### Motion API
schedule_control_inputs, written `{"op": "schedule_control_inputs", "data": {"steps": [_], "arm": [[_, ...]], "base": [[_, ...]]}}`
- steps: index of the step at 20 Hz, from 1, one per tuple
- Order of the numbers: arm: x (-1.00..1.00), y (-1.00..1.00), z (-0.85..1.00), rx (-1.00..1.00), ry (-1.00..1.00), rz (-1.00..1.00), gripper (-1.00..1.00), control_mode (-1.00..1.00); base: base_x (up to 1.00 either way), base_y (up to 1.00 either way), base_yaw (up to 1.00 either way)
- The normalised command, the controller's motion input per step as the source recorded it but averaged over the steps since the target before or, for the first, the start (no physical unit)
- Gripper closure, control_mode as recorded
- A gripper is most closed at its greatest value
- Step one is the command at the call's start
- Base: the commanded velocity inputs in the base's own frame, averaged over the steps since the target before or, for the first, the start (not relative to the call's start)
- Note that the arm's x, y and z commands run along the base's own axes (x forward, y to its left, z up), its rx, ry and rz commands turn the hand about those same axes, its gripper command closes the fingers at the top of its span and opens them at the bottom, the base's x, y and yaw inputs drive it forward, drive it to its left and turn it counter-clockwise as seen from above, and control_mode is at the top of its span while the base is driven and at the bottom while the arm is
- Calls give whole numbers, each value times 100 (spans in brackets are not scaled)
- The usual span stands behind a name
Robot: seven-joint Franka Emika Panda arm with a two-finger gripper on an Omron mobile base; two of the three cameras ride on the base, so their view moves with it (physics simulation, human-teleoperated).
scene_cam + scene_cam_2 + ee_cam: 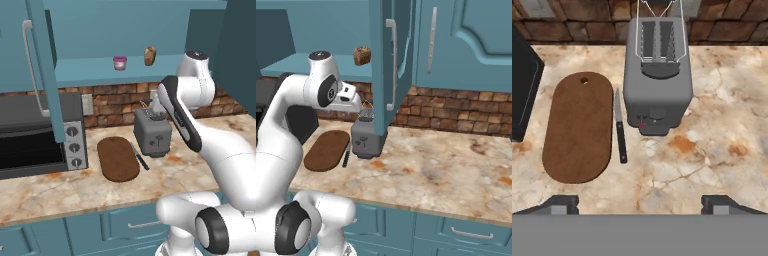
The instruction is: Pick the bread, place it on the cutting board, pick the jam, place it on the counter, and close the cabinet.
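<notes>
Open cabinet (125,75) up on the wall, door (42,65) swung out toward the base, long silver bar handle (31,70) on its edge. Inner shelf carrying the jam (120,63) and the bread (149,56), side by side, a little apart, bread upright to the right of the jar in the left base view. From the right base view, bread (362,55) just visible left of the open door (388,65); jar hidden there.

Down on the counter (60,190): cutting board (118,159) lying flat and bare, just left of the toaster (152,133). Thin black-handled knife (139,156) between board and toaster, lying along the board's long edge, not on it. Dark oven (40,135) at the left end, near the board. Brick backsplash (115,100) behind.

Gripper (642,204) hanging above the counter, looking straight down on the board (577,127), knife (620,127) and toaster (657,75). Fingers (559,205) spread wide, one tip at each lower side of the hand view, nothing between them, touching nothing. Well below shelf level, well apart from bread and jam.
</notes>
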Motion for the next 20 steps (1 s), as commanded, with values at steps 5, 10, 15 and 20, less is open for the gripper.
{"op": "schedule_control_inputs", "data": {"steps": [5, 10, 15, 20], "arm": [[-3, 0, 15, 0, -15, 0, -100, -100], [-4, 0, 12, 0, -15, 0, -100, -100], [-1, 0, 16, 0, -9, 0, -100, -100], [0, 0, 18, 0, -6, 0, -100, -100]], "base": [[0, 0, 0], [0, 0, 0], [0, 0, 0], [0, 0, 0]]}}
